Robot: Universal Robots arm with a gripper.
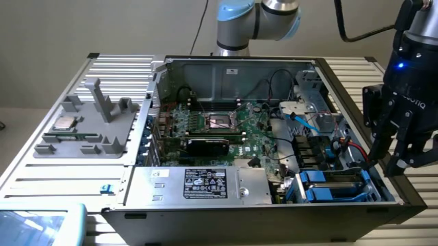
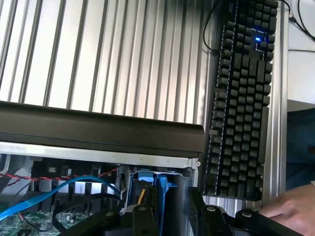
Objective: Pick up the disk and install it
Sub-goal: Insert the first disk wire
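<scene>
The jaws of the gripper (image 1: 395, 163) are held apart, and nothing is gripped between them. In the exterior view the gripper is seen hanging over the side wall of the open computer case (image 1: 274, 218), at that view's right. In the wrist view the gripper (image 2: 177, 221) is seen from behind, with its black fingers (image 2: 140, 216) spread above the same corner of the case.

Near the jaws, the disk (image 1: 323, 178) is found in the drive bay, in the near corner of the case on the exterior view's right. It is known by its blue bracket, but its label cannot be made out. In the wrist view the blue edge of the disk (image 2: 147, 179) is seen just inside the case wall, close to the fingers.

Farther out, a blue cable (image 1: 308, 120) is seen curling over the green board (image 1: 226, 128). A silver box (image 1: 205, 184) with a black-and-white sticker is set at the front of the case. On the ribbed table (image 1: 68, 174), to the exterior view's left, a grey tray (image 1: 89, 128) is laid with a small silver chip (image 1: 65, 123) on it.

In the wrist view a black keyboard (image 2: 243, 98) is seen on the table (image 2: 98, 49) beside the case, with a person's hand (image 2: 290, 206) near its end.
</scene>
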